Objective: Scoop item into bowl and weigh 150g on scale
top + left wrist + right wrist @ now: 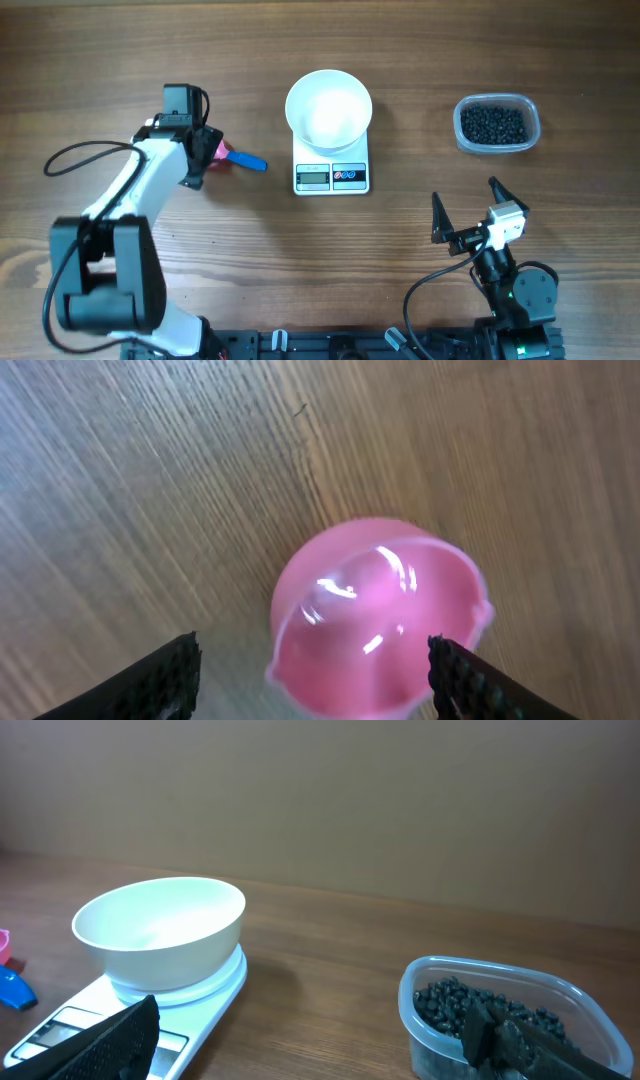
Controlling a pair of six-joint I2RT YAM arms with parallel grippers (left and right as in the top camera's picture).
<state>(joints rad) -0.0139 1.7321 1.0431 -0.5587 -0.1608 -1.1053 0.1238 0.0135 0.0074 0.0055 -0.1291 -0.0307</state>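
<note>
1. Left gripper (312, 655): jaws apart, straddling pink scoop (370, 610). Not clamped. Wrist view: bare wood shows btwn one finger (165, 680) and scoop cup; other finger sits at or over cup's edge, contact can't be told.
2. Scoop lies on table (100, 60), left of scale (332, 177). Blue handle (247, 160) points toward scale.
3. Right gripper (465, 190): fingers spread wide, nothing btwn them. Hangs near front edge, below the tub (462, 135).
4. Bowl (328, 108): white, upright on scale platform, inside bare.
5. Scale: display and buttons on front edge, readout too small to read.
6. Item (493, 123): black grains, all in clear tub, right of scale, well apart from the bowl.
</note>
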